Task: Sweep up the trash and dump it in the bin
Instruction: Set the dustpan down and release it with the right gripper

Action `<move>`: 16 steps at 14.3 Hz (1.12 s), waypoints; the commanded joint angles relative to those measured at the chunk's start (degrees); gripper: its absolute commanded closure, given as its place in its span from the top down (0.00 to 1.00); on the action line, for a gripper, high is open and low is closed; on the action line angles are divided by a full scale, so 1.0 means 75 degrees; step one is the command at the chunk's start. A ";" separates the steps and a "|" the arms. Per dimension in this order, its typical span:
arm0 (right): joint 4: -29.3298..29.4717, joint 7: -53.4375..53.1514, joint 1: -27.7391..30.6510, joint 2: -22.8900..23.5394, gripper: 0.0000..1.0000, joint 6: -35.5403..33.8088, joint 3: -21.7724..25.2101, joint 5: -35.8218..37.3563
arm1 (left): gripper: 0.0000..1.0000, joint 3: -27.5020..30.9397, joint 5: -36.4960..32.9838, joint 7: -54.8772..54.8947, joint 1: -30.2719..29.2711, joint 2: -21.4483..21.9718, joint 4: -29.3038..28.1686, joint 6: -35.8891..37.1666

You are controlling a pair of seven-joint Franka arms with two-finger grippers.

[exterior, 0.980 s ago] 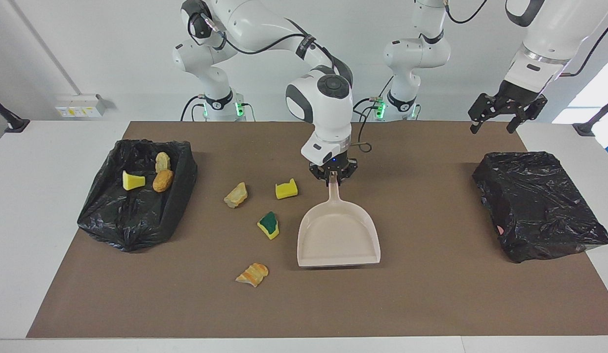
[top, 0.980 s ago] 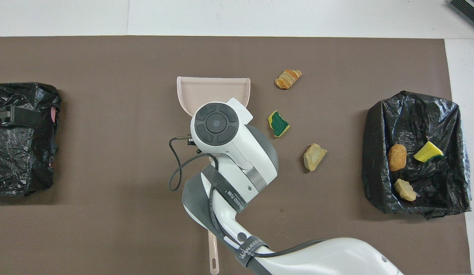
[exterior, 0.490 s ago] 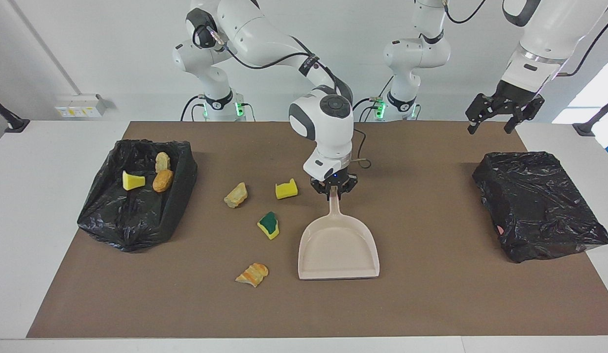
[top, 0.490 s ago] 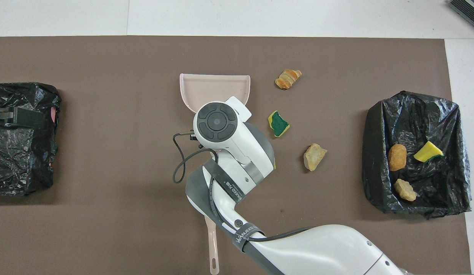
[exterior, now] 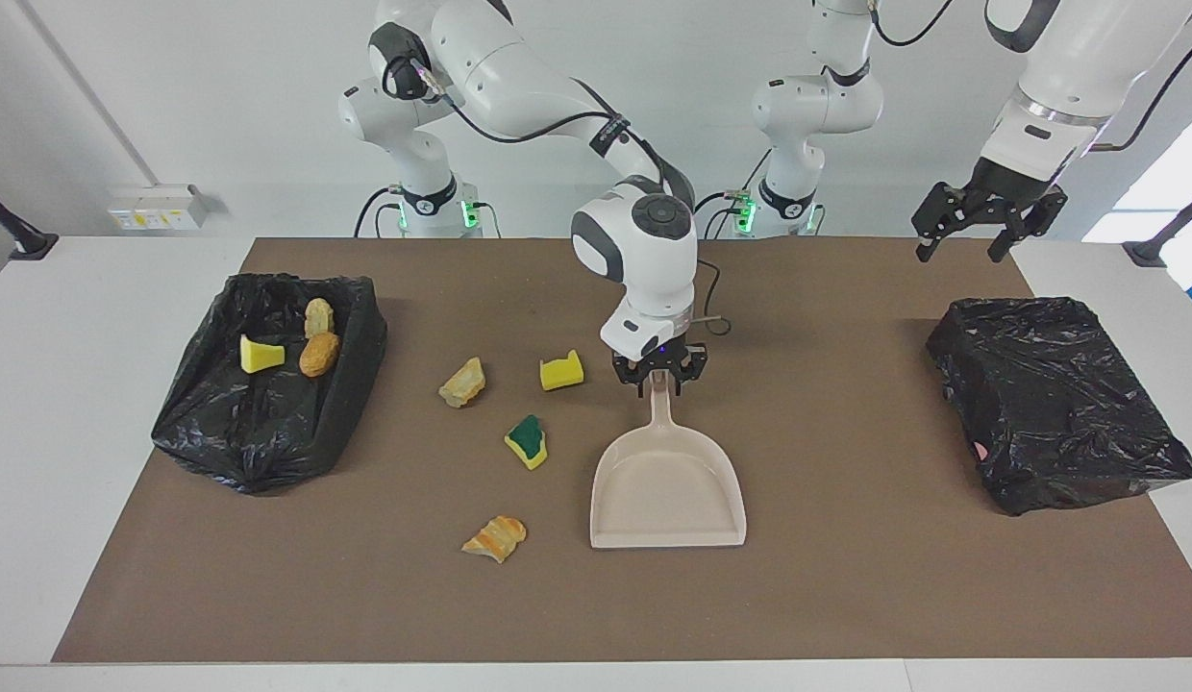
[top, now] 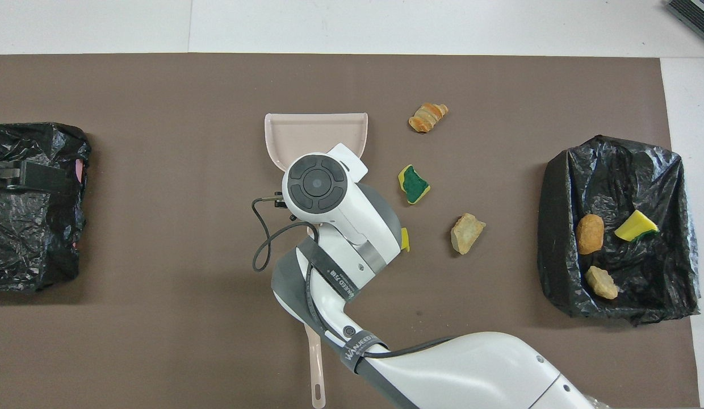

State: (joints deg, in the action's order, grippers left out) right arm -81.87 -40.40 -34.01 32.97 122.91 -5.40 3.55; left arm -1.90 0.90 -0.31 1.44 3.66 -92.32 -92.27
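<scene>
Mid-mat, right gripper (exterior: 659, 376) is letting go of the dustpan (exterior: 667, 490) handle; pan has slid slightly farther from the robots since a second ago, smooth pink plastic, flat. Left gripper (exterior: 977, 219) hangs splayed open over the mat's edge near a crinkly closed black bag (exterior: 1053, 401). Four scraps lie on the mat beside the pan: yellow sponge (exterior: 561, 370), green-topped sponge (exterior: 527, 441), tan chunk (exterior: 462, 383), striped chunk (exterior: 495, 537). Three scraps sit in the open bin (exterior: 260, 442).
</scene>
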 commanded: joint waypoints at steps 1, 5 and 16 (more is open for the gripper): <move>-0.0029 -0.0157 0.0045 -0.0340 1.00 -0.0110 -0.0042 0.0148 | 1.00 0.0066 -0.0003 0.0065 0.0100 0.0122 -0.0089 0.0080; -0.0321 -0.0086 0.0104 -0.0937 1.00 -0.0928 -0.0077 -0.0039 | 1.00 0.0066 0.0009 0.0030 0.0194 0.0122 -0.0100 0.0045; -0.3236 -0.0273 -0.0469 -0.3210 1.00 -0.1367 -0.0101 -0.1361 | 1.00 0.0054 0.0044 -0.0379 0.0849 -0.0205 -0.0276 -0.0599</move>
State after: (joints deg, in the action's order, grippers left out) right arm -97.33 -41.21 -36.69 14.11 107.92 -6.18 -3.82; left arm -2.13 0.97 -1.86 5.52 2.84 -93.15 -94.37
